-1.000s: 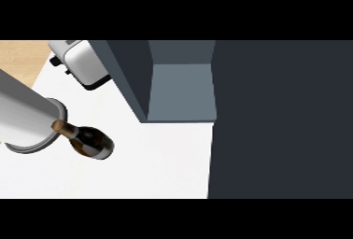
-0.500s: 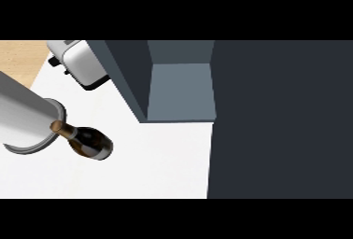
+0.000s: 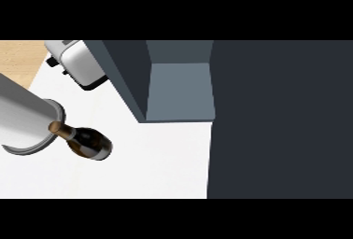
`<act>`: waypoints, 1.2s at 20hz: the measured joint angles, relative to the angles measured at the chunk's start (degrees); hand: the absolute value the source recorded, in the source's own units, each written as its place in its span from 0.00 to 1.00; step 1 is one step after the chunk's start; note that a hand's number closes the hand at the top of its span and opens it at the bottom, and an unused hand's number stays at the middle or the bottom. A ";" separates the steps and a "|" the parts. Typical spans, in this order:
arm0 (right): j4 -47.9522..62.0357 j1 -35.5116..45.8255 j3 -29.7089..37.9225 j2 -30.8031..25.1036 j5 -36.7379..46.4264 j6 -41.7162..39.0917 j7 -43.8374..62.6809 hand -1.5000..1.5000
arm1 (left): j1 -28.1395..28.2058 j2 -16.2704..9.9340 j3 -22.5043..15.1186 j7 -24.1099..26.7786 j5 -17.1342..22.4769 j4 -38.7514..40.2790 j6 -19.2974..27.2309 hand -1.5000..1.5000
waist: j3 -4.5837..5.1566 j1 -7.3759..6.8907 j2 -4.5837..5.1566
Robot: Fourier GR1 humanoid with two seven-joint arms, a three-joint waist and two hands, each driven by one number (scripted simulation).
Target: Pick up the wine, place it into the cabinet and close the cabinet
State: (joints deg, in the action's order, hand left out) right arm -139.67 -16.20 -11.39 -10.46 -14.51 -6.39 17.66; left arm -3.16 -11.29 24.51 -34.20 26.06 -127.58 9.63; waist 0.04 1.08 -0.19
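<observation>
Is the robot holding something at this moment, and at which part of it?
It cannot be told. No hand is visible; only a grey cylindrical object shows at the left, and the wine bottle lies beside its end, neck toward it.

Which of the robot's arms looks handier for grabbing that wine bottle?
The left, probably. The wine bottle is at the view's left. No arm or hand shows, so this rests on position alone.
</observation>
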 measured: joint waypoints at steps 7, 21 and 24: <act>0.15 -1.02 1.06 0.25 -0.11 -1.31 -1.22 0.00 | 1.55 1.63 -1.29 7.65 -1.50 9.59 -5.70 0.00 | 0.00 0.03 0.08; 1.07 -3.33 3.44 0.76 -1.02 -5.41 -4.14 0.00 | 2.57 4.84 -0.54 30.23 -10.49 33.47 -9.67 0.00 | 0.00 -0.13 0.15; 1.16 -4.23 2.87 1.29 -1.13 -6.11 -4.99 0.00 | 2.54 5.04 -0.64 34.04 -11.01 38.88 -11.30 0.00 | 0.00 -0.15 0.15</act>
State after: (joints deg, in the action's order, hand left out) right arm -138.51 -20.43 -8.51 -9.17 -15.64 -12.50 12.67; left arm -0.62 -6.24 23.87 -0.16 15.05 -88.70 -1.66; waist 0.04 0.93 -0.04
